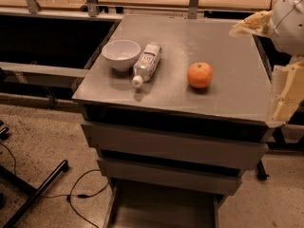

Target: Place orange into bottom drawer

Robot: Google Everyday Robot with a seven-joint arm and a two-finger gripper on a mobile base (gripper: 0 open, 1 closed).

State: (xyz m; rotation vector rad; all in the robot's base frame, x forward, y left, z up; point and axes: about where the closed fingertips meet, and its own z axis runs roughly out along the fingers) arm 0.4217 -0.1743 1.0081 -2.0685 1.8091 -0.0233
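Note:
The orange point(200, 74) sits on the grey cabinet top point(228, 46), right of centre. My gripper point(248, 24) hangs at the upper right, over the cabinet top's far right edge, above and to the right of the orange and apart from it. The bottom drawer point(161, 208) is pulled out at the foot of the cabinet, and its flat grey floor shows. Part of my arm point(287, 91) stands beside the cabinet's right edge.
A white bowl point(121, 54) and a clear plastic bottle point(146, 63) lying on its side are on the left of the cabinet top. Two shut grey drawers point(171, 144) sit above the open one. Cables point(80, 194) and a black stand leg point(33, 194) lie on the floor at left.

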